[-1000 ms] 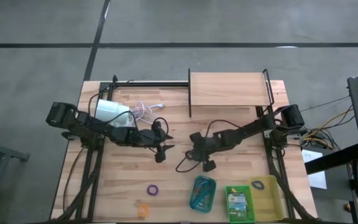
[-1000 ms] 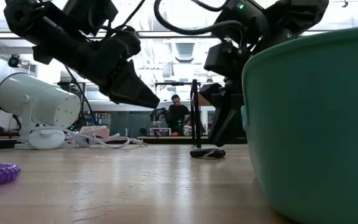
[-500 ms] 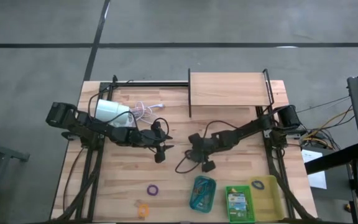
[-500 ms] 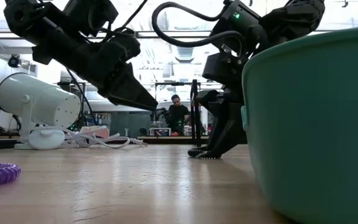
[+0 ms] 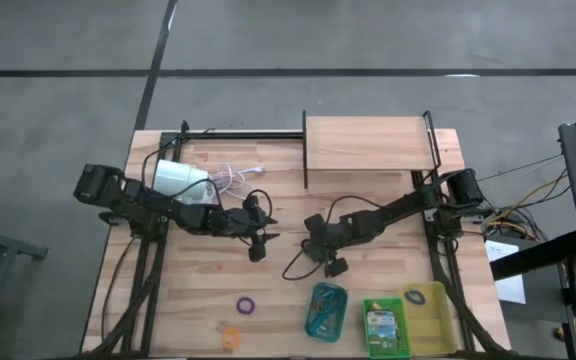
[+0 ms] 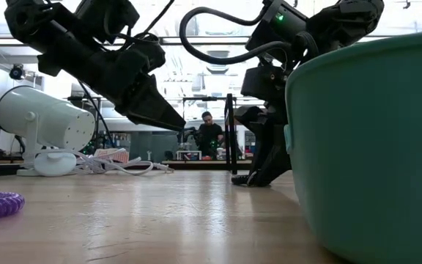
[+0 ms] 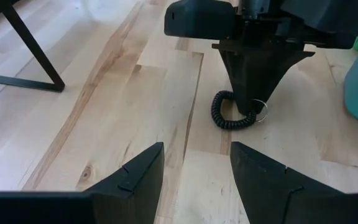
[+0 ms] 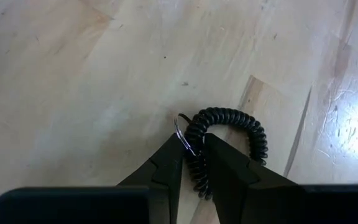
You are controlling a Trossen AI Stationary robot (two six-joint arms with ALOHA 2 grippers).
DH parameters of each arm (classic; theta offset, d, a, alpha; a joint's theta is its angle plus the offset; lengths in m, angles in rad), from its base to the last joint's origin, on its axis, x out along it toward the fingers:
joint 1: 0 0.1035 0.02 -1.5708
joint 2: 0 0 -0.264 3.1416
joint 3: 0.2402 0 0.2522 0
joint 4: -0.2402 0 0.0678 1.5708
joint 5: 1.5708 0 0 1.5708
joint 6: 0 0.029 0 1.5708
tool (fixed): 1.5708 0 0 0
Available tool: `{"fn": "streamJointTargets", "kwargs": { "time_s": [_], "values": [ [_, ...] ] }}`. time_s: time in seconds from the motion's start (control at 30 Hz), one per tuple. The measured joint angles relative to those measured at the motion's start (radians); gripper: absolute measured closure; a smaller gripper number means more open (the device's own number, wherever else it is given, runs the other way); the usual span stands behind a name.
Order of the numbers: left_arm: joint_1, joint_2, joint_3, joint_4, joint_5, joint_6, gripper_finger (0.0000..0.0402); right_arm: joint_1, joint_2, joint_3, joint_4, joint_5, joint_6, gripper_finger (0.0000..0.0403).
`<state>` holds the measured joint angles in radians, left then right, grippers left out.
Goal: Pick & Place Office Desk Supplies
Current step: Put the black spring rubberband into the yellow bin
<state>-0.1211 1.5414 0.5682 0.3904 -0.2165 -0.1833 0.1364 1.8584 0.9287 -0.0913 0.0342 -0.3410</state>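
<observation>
A black coiled loop [image 8: 232,134] with a small metal ring [image 7: 261,112] lies on the wood near the table's middle. My right gripper [image 8: 191,149] points down at it and is shut on it; it also shows in the left wrist view [image 7: 251,111] and the low view [image 6: 258,178]. My left gripper [image 7: 196,165] hovers open above the table just left of it [image 5: 264,234], touching nothing. A purple loop [image 5: 245,302] and an orange loop [image 5: 230,337] lie near the near edge. A crayon box [image 5: 382,324] sits in the green tray. My right gripper pinches the black coiled loop between its two fingers at the stretch of coil [image 8: 196,167] beside the metal ring. The fingers [image 8: 166,163] come from above, pointing down, across the coil. The loop lies flat on the table, and the fingertips reach down to the wood.
A white lamp [image 5: 180,180] with its cord stands at the far left. A wooden shelf [image 5: 368,142] stands at the far edge. Teal [image 5: 313,323], green [image 5: 369,342] and yellow [image 5: 438,318] trays line the near right edge; the teal tray's wall [image 6: 372,147] fills the low view's right.
My right gripper has come down from just above the black coiled loop until its fingertips reach the table at the loop. The loop has stayed on the wood.
</observation>
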Motion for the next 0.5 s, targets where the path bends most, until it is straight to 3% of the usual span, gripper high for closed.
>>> {"fn": "streamJointTargets", "kwargs": {
  "time_s": [0.5],
  "values": [
    [0.000, 0.000, 0.000, 0.000, 0.000, 0.000, 0.0211, 0.003, 0.002, 0.018, -0.005, -0.005, -0.002, 0.0374]
  ]
}}
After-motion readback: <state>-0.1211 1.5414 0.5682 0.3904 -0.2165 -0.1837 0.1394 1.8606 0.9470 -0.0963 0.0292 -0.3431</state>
